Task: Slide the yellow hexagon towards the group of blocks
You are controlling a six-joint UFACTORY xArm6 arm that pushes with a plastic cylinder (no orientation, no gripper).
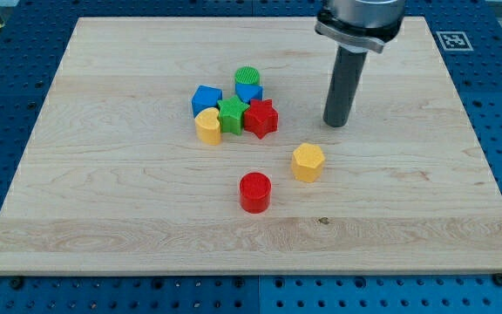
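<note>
Yellow hexagon [308, 162] below-left of my upright tip [335, 124] (apart).

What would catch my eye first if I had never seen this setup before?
Probably the thick dark rod coming down from the view's top, my tip resting on the wooden board above and to the right of the yellow hexagon. Next, the bright cluster of blocks left of it, with a red star at its right edge. A red cylinder stands alone below.
</note>
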